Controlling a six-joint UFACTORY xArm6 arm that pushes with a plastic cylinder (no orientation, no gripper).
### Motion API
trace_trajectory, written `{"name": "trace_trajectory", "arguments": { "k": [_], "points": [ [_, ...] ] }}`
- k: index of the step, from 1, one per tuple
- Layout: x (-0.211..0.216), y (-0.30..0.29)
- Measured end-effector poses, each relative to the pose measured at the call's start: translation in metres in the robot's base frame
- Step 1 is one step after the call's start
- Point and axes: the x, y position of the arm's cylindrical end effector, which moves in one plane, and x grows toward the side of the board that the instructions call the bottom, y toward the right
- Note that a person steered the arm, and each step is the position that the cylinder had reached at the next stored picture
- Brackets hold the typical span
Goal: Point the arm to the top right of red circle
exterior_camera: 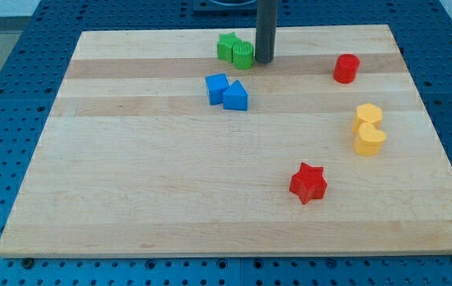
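Observation:
The red circle [345,68] is a short red cylinder near the view's top right of the wooden board [170,183]. My tip [264,60] is the lower end of the dark rod, near the view's top centre. It stands well to the left of the red circle and just right of the green circle [243,54]. A green star [227,45] sits touching the green circle on its left.
A blue cube [217,87] and a blue triangle [236,96] touch each other below the green pair. Two yellow blocks [368,116] [369,139] sit touching, one behind the other, at the view's right. A red star [308,183] lies lower, right of centre.

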Motion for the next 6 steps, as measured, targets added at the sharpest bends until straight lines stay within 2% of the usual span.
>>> {"name": "trace_trajectory", "arguments": {
  "k": [2,3,4,5,6],
  "points": [
    [-0.015,0.123],
    [0.001,0.115],
    [0.029,0.070],
    [0.039,0.052],
    [0.015,0.060]
  ]
}}
